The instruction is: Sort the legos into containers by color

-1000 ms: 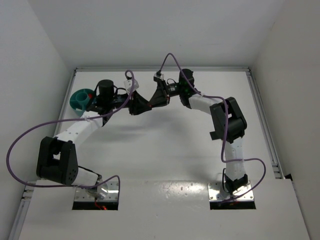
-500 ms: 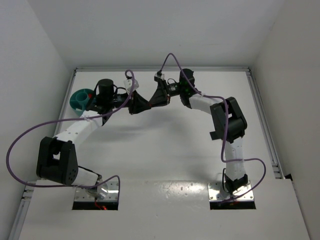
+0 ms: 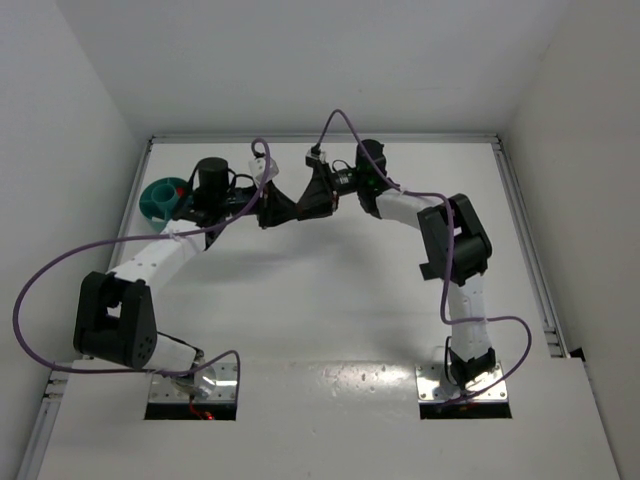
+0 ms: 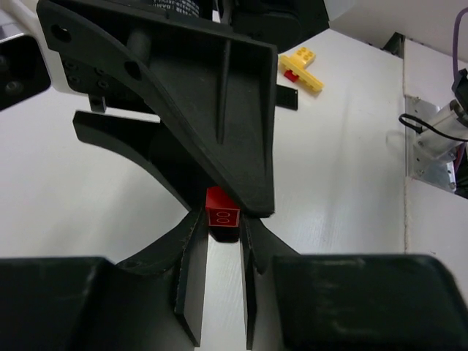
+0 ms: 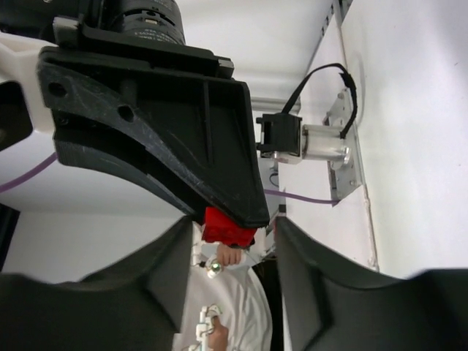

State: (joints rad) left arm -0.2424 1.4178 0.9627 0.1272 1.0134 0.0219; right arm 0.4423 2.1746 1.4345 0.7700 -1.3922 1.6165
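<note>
1. Caught mid-handover over the far middle of the table (image 3: 330, 290), with both arms almost where they stood a second ago.
2. Narrowed over that second at the left gripper (image 4: 222, 228): fingers now pressed against two sides of the red brick (image 4: 221, 208), pinching it.
3. Spread meanwhile at the right gripper (image 5: 232, 228): jaws partly open, with a gap showing on one side of the brick, so no visible hold there.
4. Reads as the brick passing from right to left; judged nearly done, needing only a clean pull-away on the right.
5. Not yet near the bowl (image 3: 155, 200), which sits to the left of the meeting point, partly hidden by the left arm, with a red spot showing inside it.
6. Next, probably: carry the brick left and drop it in with that red. Cannot tell the compartment walls from above.
7. Worth watching: twisting or slipping of the brick if dragged by a parting right finger.
8. Also left to sort: a yellow brick (image 4: 301, 60) on the table beyond the grippers, with a small red piece (image 4: 291, 74) touching it.
</note>
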